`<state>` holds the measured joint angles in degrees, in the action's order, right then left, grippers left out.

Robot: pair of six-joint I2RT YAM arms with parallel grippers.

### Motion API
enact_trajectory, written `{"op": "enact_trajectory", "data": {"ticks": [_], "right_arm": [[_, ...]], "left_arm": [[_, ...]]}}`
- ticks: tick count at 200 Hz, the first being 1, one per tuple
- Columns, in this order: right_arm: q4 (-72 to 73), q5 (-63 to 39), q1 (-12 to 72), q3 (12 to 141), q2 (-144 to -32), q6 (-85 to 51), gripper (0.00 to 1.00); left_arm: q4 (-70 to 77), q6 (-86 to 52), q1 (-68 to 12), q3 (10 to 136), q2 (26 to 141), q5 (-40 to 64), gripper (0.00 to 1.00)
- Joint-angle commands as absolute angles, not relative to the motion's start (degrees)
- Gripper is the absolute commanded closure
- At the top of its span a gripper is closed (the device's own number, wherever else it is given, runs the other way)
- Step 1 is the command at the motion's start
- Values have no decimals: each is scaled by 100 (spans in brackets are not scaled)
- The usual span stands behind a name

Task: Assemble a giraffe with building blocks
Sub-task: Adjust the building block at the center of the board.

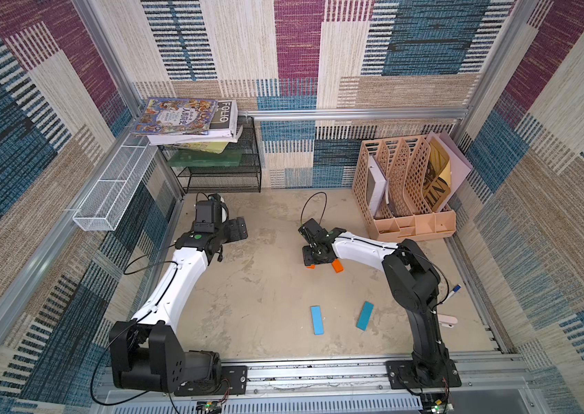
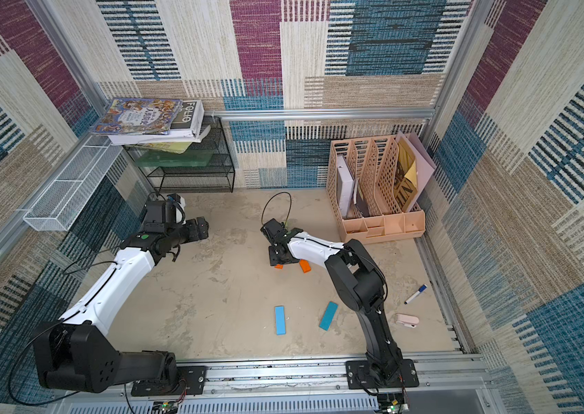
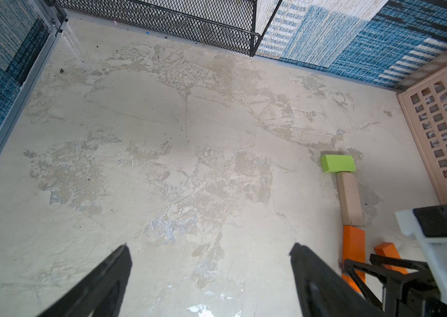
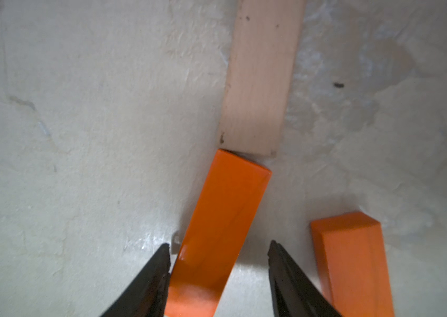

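- risk: right claw (image 4: 219, 243) touches the orange block (image 4: 225, 214) with one finger only — closing could swing it into the tan block (image 4: 260, 76), which it meets at a corner
- right claw half open astride that block, not clamped; second orange block (image 4: 354, 255) just beside
- lime-green block (image 3: 338, 163) caps the tan one
- left claw (image 3: 210, 245) wide, empty, well apart
- blue block (image 1: 316, 319) and second blue block (image 1: 365, 315) loose on the counter (image 1: 254, 286) — legs not yet placed
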<state>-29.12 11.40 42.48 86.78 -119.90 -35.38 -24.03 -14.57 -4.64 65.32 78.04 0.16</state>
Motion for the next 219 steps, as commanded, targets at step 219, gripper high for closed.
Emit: {"op": "enact_trajectory", "data": {"ticks": [219], "right_arm": [[-3088, 1615, 4257, 8553, -11371, -3006, 39]], "left_arm": [[-2381, -1433, -466, 6548, 7786, 35, 5]]}}
